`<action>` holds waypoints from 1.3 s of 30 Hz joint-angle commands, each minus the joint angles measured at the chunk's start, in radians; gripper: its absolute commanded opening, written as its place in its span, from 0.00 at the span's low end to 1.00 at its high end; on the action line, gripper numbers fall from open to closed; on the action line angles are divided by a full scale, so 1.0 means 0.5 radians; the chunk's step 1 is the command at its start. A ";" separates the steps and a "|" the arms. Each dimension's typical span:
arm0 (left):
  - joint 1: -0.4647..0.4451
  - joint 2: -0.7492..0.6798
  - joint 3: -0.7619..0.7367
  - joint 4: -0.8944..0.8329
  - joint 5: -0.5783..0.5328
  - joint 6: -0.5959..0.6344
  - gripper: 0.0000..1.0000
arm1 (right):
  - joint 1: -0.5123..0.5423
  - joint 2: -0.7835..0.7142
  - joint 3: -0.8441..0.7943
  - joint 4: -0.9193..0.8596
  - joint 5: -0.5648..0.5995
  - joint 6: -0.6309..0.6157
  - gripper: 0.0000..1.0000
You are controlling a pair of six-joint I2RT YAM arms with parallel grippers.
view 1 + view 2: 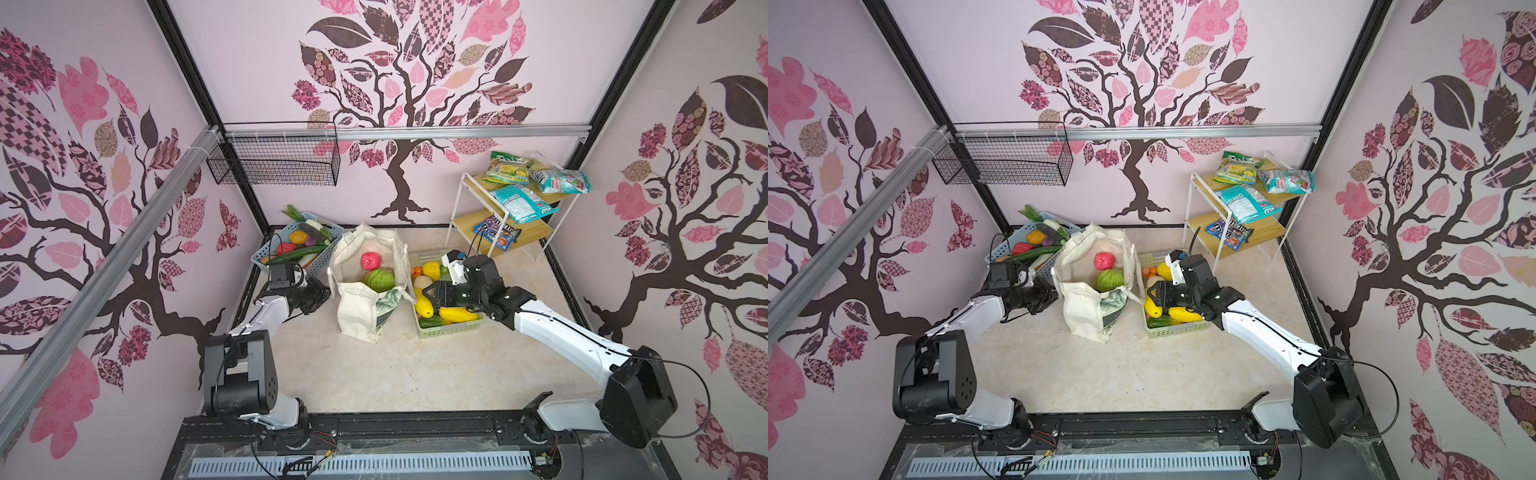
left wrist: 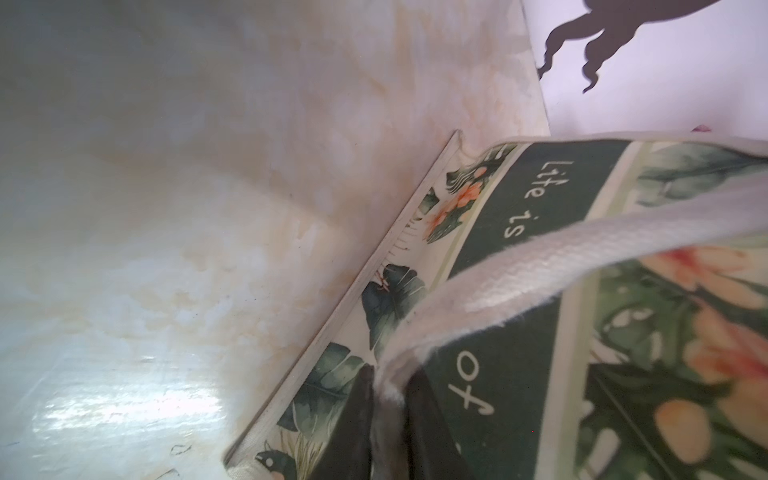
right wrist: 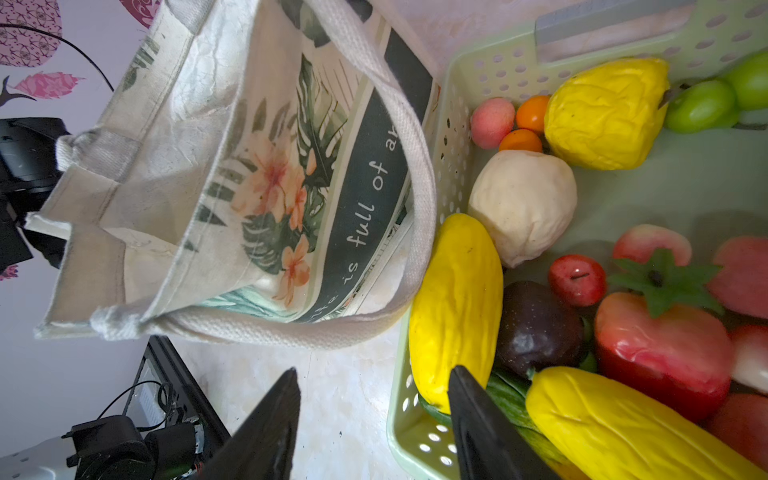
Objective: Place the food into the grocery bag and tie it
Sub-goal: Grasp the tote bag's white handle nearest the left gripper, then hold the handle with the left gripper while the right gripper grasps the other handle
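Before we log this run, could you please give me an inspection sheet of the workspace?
Surface: glossy cream marbled tabletop.
Job's things: bag stands open with red fruit and striped green melon inside; more food in green basket and blue basket either side.
Clutter: packets on shelf; wire basket hung at the back.
Grippers: left gripper shut on handle; right gripper open, empty, at the green basket's edge.
Cables: black cable loops at the right arm's base; wires along the front edge.
Surroundings: walls with tree print.
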 commanded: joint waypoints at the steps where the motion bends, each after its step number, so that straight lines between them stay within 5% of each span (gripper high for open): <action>1: 0.071 -0.102 -0.003 -0.006 -0.059 -0.022 0.11 | 0.009 0.055 0.042 0.032 0.008 -0.006 0.60; 7: 0.192 -0.288 -0.067 -0.078 -0.202 -0.038 0.00 | 0.016 0.141 0.061 0.089 0.019 0.013 0.60; 14: 0.353 -0.378 -0.054 -0.176 -0.233 -0.009 0.00 | 0.015 0.343 0.150 0.138 0.117 -0.031 0.60; 22: 0.356 -0.355 0.041 -0.225 -0.151 0.057 0.00 | 0.016 0.635 0.362 0.150 0.227 -0.131 0.60; 30: 0.357 -0.341 0.127 -0.275 -0.154 0.131 0.00 | 0.014 0.940 0.675 -0.005 0.027 -0.153 0.57; 39: 0.333 -0.360 0.190 -0.353 -0.196 0.208 0.00 | 0.017 1.035 0.678 -0.153 0.045 -0.224 0.54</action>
